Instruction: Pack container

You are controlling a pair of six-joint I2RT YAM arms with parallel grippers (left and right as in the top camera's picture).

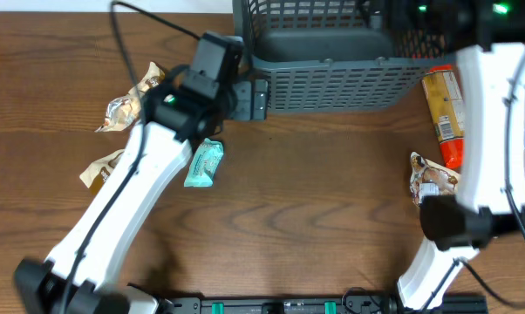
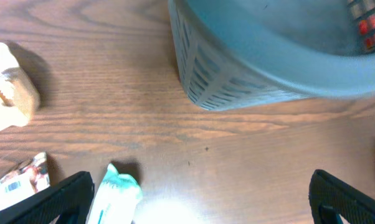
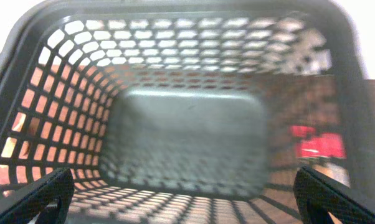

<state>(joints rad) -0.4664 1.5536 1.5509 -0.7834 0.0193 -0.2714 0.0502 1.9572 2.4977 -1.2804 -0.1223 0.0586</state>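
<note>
Both claws are gaping wide, gripping nothing. Right gripper (image 3: 187,196) is hovering over the basket (image 1: 341,87) at the table's (image 1: 315,201) far side. Left gripper (image 2: 203,199) is sitting by its near-left corner, and the teal packet (image 1: 203,163) is lying on its near side, lengthwise toward the basket, so left's nearer.

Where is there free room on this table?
Bare wood lies in front of the container, between the teal packet and the crinkled right-hand packet. The container's floor is bare too. Crowded: the left edge, with brown packets.
</note>
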